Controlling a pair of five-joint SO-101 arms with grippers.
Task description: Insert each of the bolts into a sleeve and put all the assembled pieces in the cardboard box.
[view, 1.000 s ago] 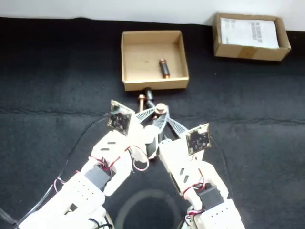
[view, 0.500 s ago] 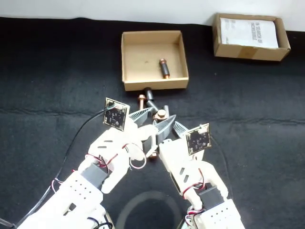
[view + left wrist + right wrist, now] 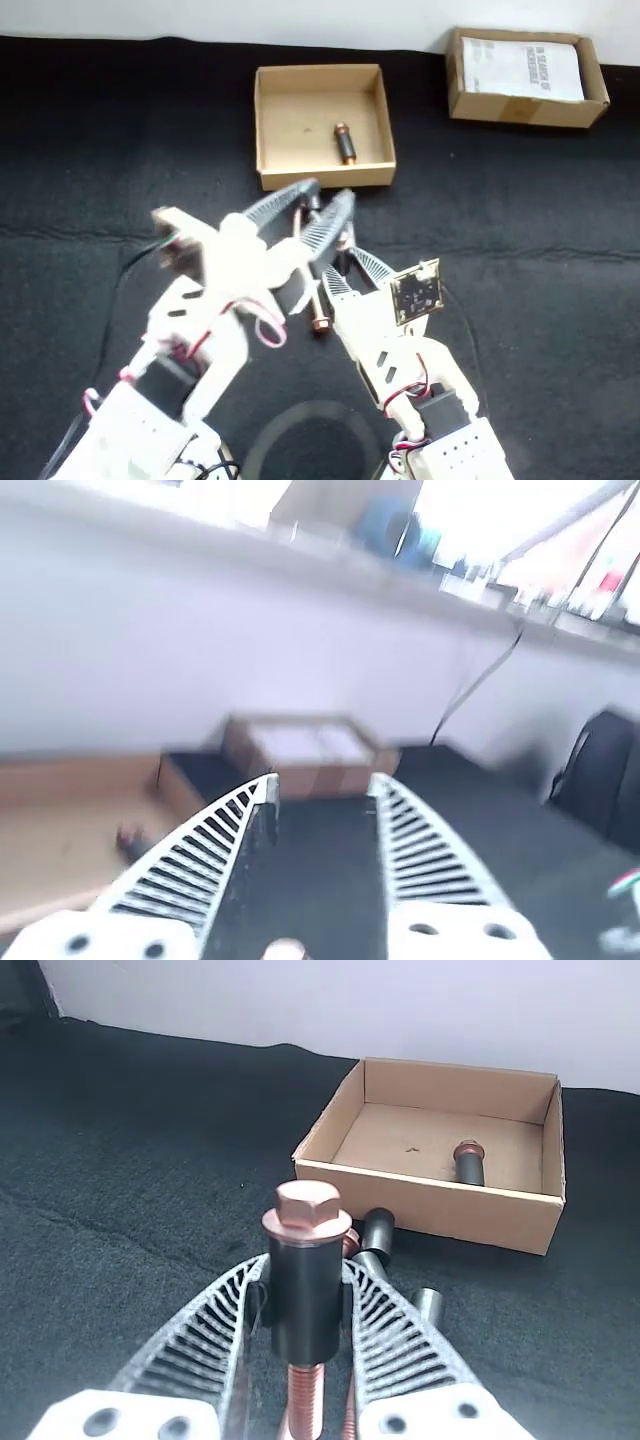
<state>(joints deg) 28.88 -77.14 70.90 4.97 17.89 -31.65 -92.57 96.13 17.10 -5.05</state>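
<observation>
Two white arms meet mid-frame on a black, felt-like surface [image 3: 80, 150]. From above, the left end effector [image 3: 330, 192] hovers released, its ribbed fingers spread, just below the cardboard box [image 3: 300, 125] at upper centre, where one assembled piece [image 3: 345, 143] lies. The right wrist view is clearer on the grasp: the right end effector [image 3: 305, 1272] is clenched on a smooth black cylindrical sleeve [image 3: 300, 1300] with a copper hex-headed bolt [image 3: 306, 1210] standing through it. Loose sleeves [image 3: 375, 1232] lie near the box's front wall. A second box [image 3: 525, 100] holding paper sits upper right.
</observation>
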